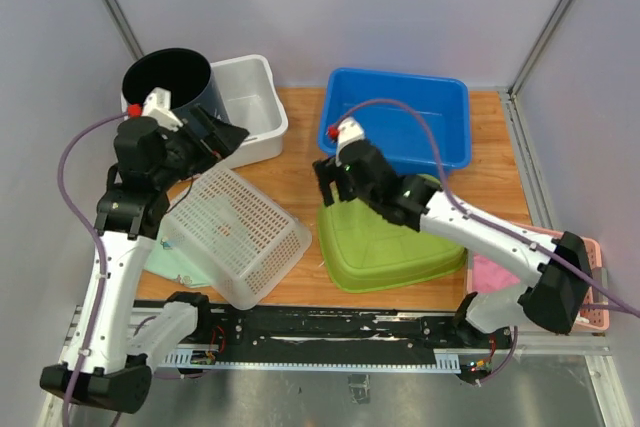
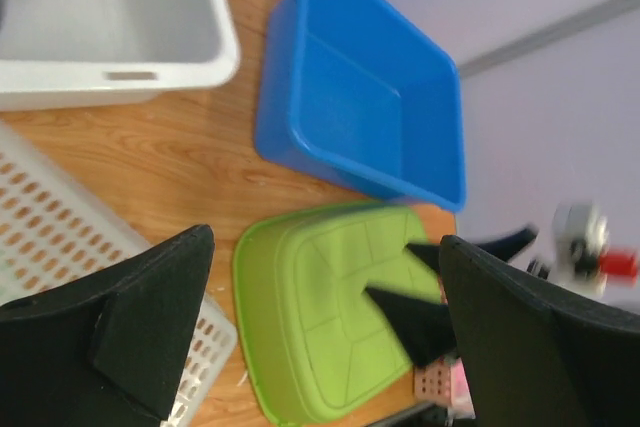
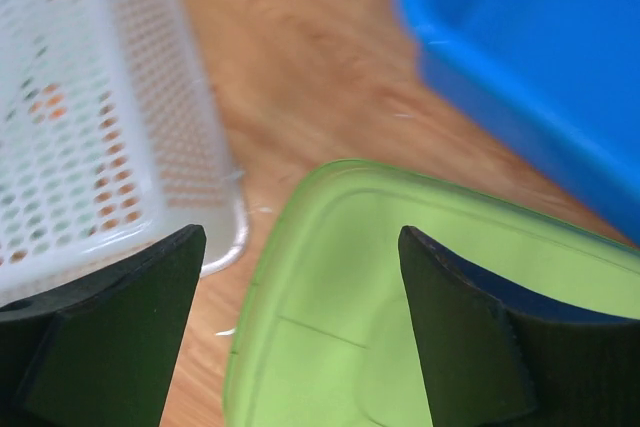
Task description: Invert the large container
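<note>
At the far left corner a black bucket [image 1: 165,77] stands upright with its mouth open upward, in the left part of a white tub [image 1: 247,97]. The left hand [image 1: 228,137] hangs in front of these two, above the far edge of a white perforated basket [image 1: 235,232]. Its fingers are spread wide and it carries nothing. The basket lies tilted at the near left of the wooden counter [image 1: 295,162], and part of it rests over a pale green cloth [image 1: 170,259].

Right of the basket, near the middle, the large green container [image 1: 390,242] sits bottom up. Its ribbed base faces upward and its flared rim is down on the counter. The right hand [image 1: 332,182] hovers over the container's far-left corner, fingers [image 3: 110,327] released and wide apart, nothing gripped between them. Whether it touches the green plastic cannot be told. In the right wrist view the container's rounded corner shows between the fingers, with the basket's edge just to the left.

Behind the green container a blue tub [image 1: 400,117] stands upright at the far right. At the near right edge a pink basket [image 1: 595,282] is partly hidden by the right arm.
</note>
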Robot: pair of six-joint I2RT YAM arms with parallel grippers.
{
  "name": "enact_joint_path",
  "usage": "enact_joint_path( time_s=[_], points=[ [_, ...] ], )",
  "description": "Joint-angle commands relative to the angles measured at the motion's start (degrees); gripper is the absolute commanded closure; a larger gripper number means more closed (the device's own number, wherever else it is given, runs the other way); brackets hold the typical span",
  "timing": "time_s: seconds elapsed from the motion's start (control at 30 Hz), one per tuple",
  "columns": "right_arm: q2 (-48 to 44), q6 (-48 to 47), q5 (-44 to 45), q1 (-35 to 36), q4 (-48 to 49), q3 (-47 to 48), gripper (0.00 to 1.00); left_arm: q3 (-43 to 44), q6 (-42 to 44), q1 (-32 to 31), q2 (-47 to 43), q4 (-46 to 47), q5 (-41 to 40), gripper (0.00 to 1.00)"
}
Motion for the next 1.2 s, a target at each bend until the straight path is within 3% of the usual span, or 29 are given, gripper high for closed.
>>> enact_joint_path(
  time_s=[0.0,0.13,0.2,0.33,0.53,0.6,0.7,0.87,0.93,1.0,1.17],
  points=[
    [1.18,0.65,5.29,-11.66,-13.45,8.36,0.2,3.7,3.48,-12.3,4.47,3.61,-7.73,0.01],
    [9.44,5.59,8.66,-15.47,-19.79,20.79,0.23,8.47,6.51,-19.05,8.19,4.15,-13.54,0.01],
    [14.05,9.84,13.26,-15.36,-22.02,26.84,0.23,9.5,8.41,-19.32,8.83,4.74,-16.02,0.01],
    [23.22,10.24,14.74,-15.58,-23.11,39.34,0.22,9.25,9.33,-19.35,9.57,4.7,-17.29,0.01],
    [42.78,16.87,15.18,-16.98,-35.1,64.73,0.21,6.14,8.16,-19.37,7.88,4.67,-17.55,0.01],
    [47.45,18.12,14.02,-17.48,-35.81,69.36,0.22,5.25,8.13,-19.34,6.98,4.67,-17.58,0.01],
    [51.81,18.52,12.18,-17.98,-32.54,71.24,0.21,3.83,7.97,-19.35,5.31,4.63,-18.45,0.01],
    [53.62,17.92,11.67,-18.01,-23.42,65.98,0.24,-0.23,6.6,-19.35,0.66,6.23,-22.05,0.01],
    [55.04,17.38,10.95,-17.99,-22.55,66.52,0.31,-0.9,6.5,-19.37,-0.08,6.18,-22.27,0.01],
    [56.25,16.24,8.61,-18.02,-21.68,67.11,0.49,-1.33,6.29,-19.31,-0.38,6.04,-22.28,0.01],
    [56.63,15.65,4.66,-18.28,-19.32,65.73,0.67,-2.1,5.32,-19.37,-0.88,6.62,-22.63,0.01]
  ],
)
